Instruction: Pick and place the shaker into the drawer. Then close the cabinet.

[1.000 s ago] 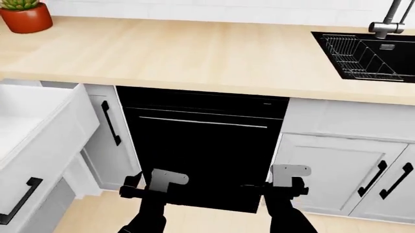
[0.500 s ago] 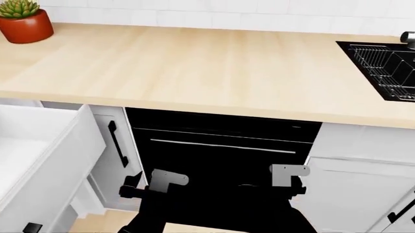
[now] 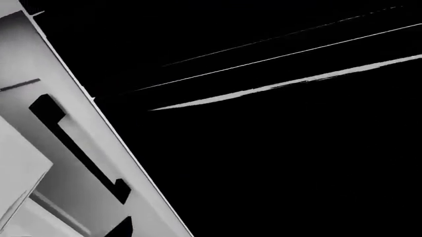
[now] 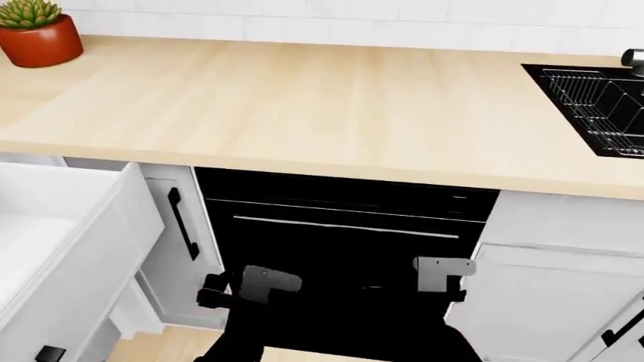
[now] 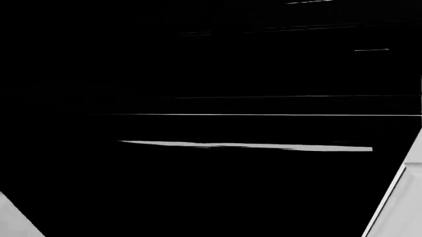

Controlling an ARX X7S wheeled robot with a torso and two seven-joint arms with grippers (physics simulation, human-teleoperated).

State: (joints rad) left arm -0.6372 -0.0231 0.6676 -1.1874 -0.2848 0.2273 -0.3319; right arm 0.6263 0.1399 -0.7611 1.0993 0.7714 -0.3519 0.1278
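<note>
The shaker is out of view in every frame. The drawer (image 4: 113, 226) stands pulled out at the left of the head view, white inside, with its black bar handle (image 4: 48, 353) at the lower edge. My left gripper (image 4: 216, 289) and right gripper (image 4: 455, 285) hang low in front of the black dishwasher (image 4: 342, 249), below the counter. Their dark fingers merge with the black panel, and only the left wrist view shows a fingertip. I see nothing held in either one.
A light wooden countertop (image 4: 302, 105) spans the view, with a potted succulent (image 4: 38, 34) at the far left and a black sink with a wire rack (image 4: 593, 105) at the right. A white cabinet door with a black handle (image 3: 79, 153) stands between drawer and dishwasher.
Over the past second the head view shifted, so the counter sits lower and the sink farther right. Since half a second ago only the two grippers have shifted slightly.
</note>
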